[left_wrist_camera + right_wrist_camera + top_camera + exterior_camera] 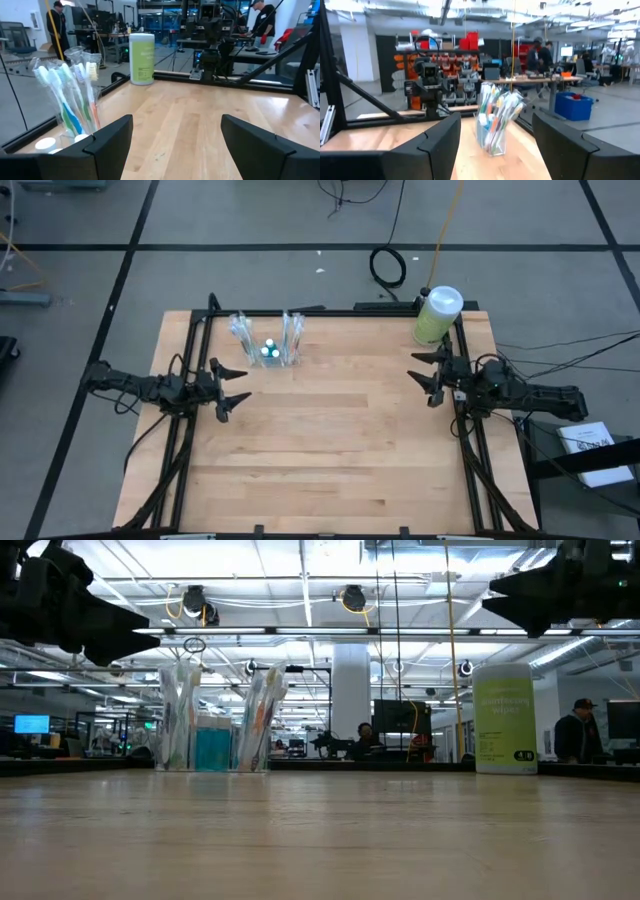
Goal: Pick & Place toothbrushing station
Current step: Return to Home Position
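The toothbrushing station is a small clear plastic holder filled with wrapped toothbrushes. It stands upright on its base on the table's far left part. It also shows in the low view, the left wrist view and the right wrist view. My left gripper is open and empty, above the table at the left, a little nearer than the station. My right gripper is open and empty, above the table at the right edge.
A large green bottle of wipes with a white cap stands at the table's far right corner. A black frame rail runs along the far edge and the sides. Bare wood lies between the arms and toward the near edge.
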Robot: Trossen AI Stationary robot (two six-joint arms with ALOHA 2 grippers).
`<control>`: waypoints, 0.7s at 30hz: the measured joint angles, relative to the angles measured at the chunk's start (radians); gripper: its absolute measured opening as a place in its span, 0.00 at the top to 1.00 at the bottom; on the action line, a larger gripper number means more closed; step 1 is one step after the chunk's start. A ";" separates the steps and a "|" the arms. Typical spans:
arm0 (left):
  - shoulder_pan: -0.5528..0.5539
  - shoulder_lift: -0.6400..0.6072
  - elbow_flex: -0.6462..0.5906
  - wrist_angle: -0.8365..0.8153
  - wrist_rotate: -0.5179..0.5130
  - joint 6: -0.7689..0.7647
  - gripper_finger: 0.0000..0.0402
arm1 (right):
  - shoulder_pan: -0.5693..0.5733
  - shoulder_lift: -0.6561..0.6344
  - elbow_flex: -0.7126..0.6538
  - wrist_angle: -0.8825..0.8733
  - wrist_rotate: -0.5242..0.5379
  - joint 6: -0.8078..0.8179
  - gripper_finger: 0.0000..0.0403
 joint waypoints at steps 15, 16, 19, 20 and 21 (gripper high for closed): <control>0.000 0.000 -0.002 0.006 -0.009 0.032 0.23 | 0.000 -0.106 -0.184 0.155 0.000 -0.023 0.41; 0.000 0.000 -0.002 0.007 -0.013 0.032 0.23 | 0.000 -0.106 -0.186 0.142 0.000 -0.023 0.41; 0.000 0.000 -0.003 0.008 -0.022 0.030 0.23 | 0.000 -0.105 -0.186 0.082 0.005 -0.023 0.41; 0.000 0.000 -0.005 0.014 -0.025 0.028 0.23 | 0.000 -0.106 -0.186 0.075 0.018 -0.024 0.41; 0.000 0.001 -0.008 0.021 -0.026 0.029 0.23 | 0.000 -0.106 -0.187 0.063 0.027 -0.025 0.41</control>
